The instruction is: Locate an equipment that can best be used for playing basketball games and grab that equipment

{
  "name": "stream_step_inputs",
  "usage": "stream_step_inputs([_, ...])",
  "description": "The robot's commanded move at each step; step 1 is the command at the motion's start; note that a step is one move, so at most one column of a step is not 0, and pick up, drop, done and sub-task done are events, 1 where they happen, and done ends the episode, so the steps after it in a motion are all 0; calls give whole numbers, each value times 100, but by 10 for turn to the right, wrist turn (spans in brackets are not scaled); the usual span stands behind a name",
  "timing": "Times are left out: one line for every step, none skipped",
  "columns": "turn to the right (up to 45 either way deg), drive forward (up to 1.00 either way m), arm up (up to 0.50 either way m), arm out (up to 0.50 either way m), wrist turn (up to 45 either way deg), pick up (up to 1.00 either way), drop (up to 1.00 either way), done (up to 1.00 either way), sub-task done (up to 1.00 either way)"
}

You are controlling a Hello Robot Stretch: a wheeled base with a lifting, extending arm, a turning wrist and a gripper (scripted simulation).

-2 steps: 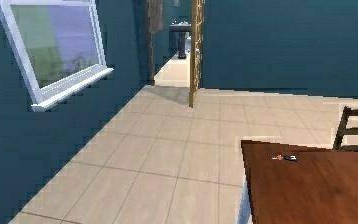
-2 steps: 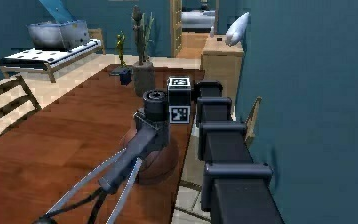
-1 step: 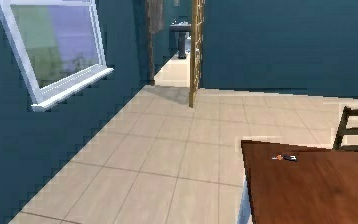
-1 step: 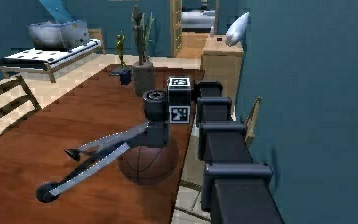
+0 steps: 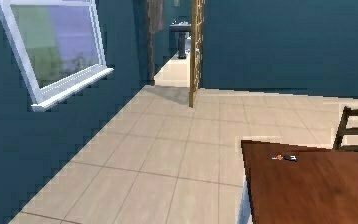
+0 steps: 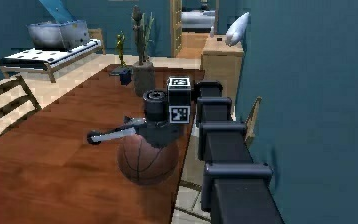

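Dark teal walls (image 5: 277, 40) are seen throughout. A white-framed window (image 5: 57, 45) is set at the upper left of the forward view. The floor (image 5: 157, 150) is laid with pale beige tiles. A wood-framed doorway (image 5: 177, 45) is placed at the upper middle. A brown wooden table (image 5: 307, 185) is shown at the lower right, a chair (image 5: 353, 128) behind it. In the arm side view, a bed (image 6: 47, 55) is seen upper left, potted plants (image 6: 144, 75) and a wooden dresser (image 6: 222, 65) at upper middle.
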Motion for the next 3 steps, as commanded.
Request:
stream_step_inputs([0,0,0,0,240,0,0,0,0])
stream_step_inputs([0,0,-20,0,0,0,0,0,0])
stream_step_inputs([0,0,0,0,0,100,0,0,0])
